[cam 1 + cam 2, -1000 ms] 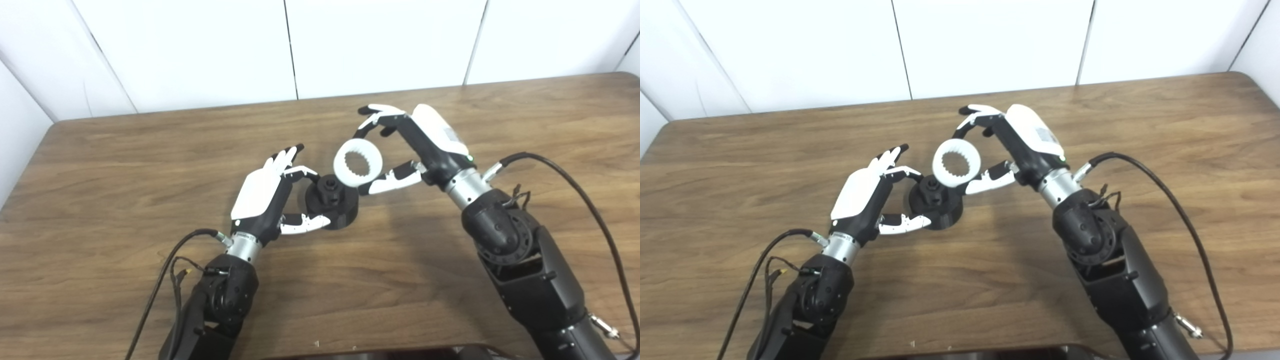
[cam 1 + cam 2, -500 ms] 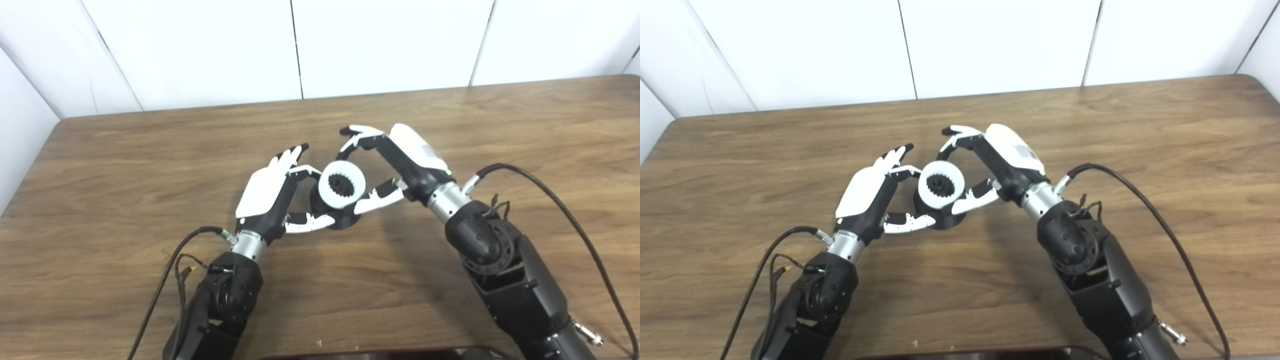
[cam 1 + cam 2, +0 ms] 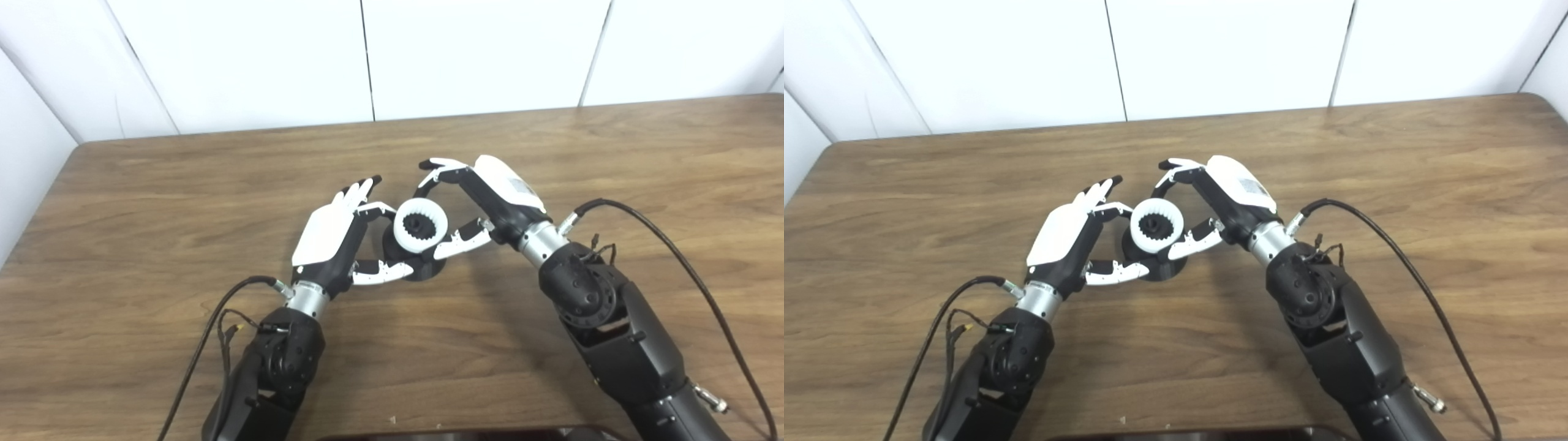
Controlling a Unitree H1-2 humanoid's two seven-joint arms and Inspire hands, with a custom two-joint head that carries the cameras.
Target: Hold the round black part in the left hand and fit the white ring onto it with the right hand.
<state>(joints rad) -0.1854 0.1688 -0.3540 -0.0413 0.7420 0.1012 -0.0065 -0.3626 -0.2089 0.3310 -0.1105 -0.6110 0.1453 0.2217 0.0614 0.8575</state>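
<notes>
Left eye view: the round black part point(image 3: 411, 260) is seen standing on the counter point(image 3: 153, 202), gripped at its base between the thumb and curled fingers of the left hand point(image 3: 334, 236). The white ring point(image 3: 419, 225) is pinched by the right hand point(image 3: 484, 199), a fingertip at its far edge and the thumb at its near edge, and is held over the upright hub of the black part, whose toothed core shows through the ring's opening. The fitting step is judged to be in hand: the ring appears lined up with the hub, but whether it is fully seated cannot be told. The next move is judged to call for a straight press down along the hub, with the inner teeth of the ring kept meshed and the base held steady, after which the pinch can be released. The counter is of brown wood grain with rounded far corners. Behind it, plain white wall panels point(image 3: 478, 55) with dark seams are seen. Black cables point(image 3: 680, 245) are trailed from both wrists.
</notes>
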